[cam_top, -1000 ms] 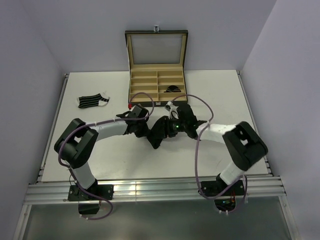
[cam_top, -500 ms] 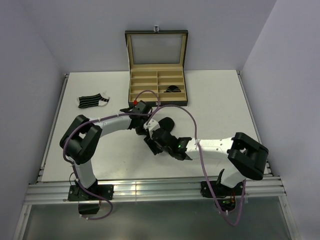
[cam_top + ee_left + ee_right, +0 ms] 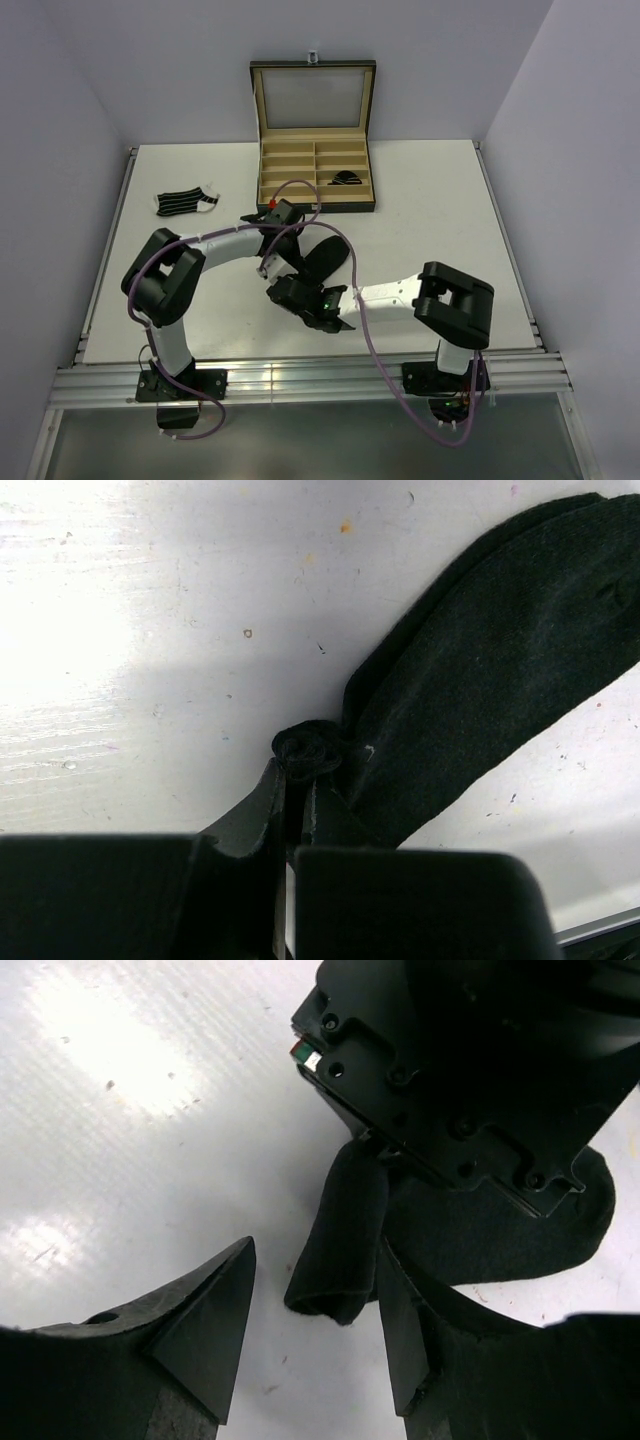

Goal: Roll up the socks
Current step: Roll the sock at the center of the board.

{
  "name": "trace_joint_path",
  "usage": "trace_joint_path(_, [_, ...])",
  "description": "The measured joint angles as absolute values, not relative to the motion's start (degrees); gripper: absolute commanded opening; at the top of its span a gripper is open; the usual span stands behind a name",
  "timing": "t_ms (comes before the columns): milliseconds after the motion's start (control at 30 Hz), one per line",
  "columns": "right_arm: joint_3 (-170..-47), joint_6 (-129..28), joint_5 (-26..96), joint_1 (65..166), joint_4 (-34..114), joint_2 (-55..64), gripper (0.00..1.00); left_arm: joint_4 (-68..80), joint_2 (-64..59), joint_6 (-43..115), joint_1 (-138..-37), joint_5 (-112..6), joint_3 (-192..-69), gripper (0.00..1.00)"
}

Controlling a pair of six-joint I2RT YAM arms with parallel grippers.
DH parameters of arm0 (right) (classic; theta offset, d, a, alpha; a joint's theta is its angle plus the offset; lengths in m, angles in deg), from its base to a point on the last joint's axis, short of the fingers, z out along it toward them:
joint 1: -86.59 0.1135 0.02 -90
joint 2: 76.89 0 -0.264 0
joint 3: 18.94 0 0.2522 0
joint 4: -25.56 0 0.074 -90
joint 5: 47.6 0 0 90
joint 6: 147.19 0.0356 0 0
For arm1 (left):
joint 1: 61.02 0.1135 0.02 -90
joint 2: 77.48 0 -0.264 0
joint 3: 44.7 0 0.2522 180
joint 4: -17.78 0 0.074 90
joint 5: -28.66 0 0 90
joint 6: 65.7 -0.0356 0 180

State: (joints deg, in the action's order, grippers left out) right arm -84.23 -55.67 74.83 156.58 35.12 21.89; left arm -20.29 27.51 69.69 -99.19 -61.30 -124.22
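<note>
A plain black sock (image 3: 500, 670) lies flat on the white table (image 3: 120, 600), with one end twisted into a small tight curl. The left gripper (image 3: 298, 780) is clenched on that curl, and the rest of the sock spreads away ahead and to its right. The right gripper (image 3: 315, 1330) stands released, a folded lobe of the sock between its fingers; the left gripper's body just beyond hides the curl. Only the top view shows a striped sock (image 3: 185, 202) well apart on the left arm's side, and an open box (image 3: 268, 165) beyond both grippers, with a rolled bundle (image 3: 346, 178) in a right-hand compartment
</note>
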Motion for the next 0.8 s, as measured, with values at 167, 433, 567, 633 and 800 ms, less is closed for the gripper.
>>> trace_joint_path(167, [-85.5, -55.6, 77.4, 156.6, 35.1, 24.8, 0.52, -20.5, 27.8, 69.2, -99.1, -60.9, -124.5, 0.00])
trace_joint_path(433, [-85.8, -54.2, 79.7, 156.6, 37.4, 28.0, 0.42, -21.5, 28.4, 68.4, -99.0, -60.5, -125.5, 0.00])
trace_joint_path(567, [-86.0, -53.0, 79.8, 156.6, 38.1, 28.3, 0.23, -22.1, 28.6, 68.2, -99.0, -60.4, -126.0, 0.00])
trace_joint_path(633, [-86.0, -52.6, 79.7, 156.6, 38.2, 28.4, 0.05, -22.2, 28.7, 68.0, -99.0, -60.3, -126.0, 0.00])
trace_joint_path(800, [-85.4, -52.2, 76.0, 155.3, 38.2, 27.0, 0.00, -22.2, 28.7, 67.8, -99.0, -60.3, -126.1, 0.19])
